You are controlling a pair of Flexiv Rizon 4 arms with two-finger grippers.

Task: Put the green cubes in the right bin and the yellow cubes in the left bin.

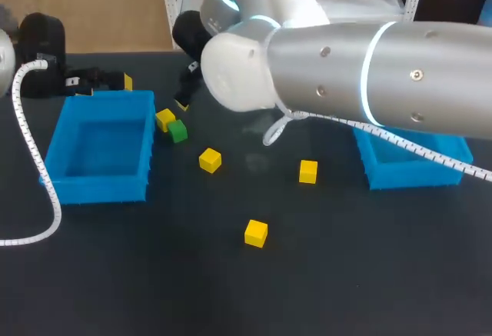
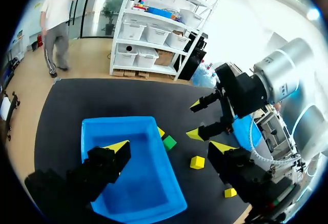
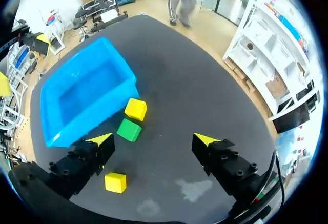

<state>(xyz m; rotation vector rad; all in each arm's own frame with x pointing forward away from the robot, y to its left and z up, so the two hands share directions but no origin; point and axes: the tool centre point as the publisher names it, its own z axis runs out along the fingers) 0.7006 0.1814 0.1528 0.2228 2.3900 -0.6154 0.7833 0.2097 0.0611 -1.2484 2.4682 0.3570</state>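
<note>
Your right gripper (image 3: 154,139) hangs over the table (image 1: 154,290) with its fingers spread wide and nothing in them. The only green cube (image 3: 128,129) you can see lies ahead of it, close to 1 yellow tip and not between the 2. That cube sits just off the right side of the left bin (image 1: 98,188), with a yellow neighbour (image 3: 136,109) touching it or nearly so. It is well apart from the right bin (image 1: 415,173), where it belongs. Your left gripper (image 2: 169,146) is also apart and empty, above the left bin. 3 loose yellows (image 1: 210,160) lie out on the open table.

The green cube looks small, light and stiff, with flat faces and squared edges, so it should not need much squeeze. Whether it is foam, wood or plastic cannot be told from here, so close gently. Plan to take it on 2 opposite side faces, low enough that the tips sit flat on them rather than on an edge. Choose the pair of faces that leaves the neighbour outside the fingers. A tip coming down on the side where they meet would likely push both cubes, and a grip across the corners would probably twist the cube out.
</note>
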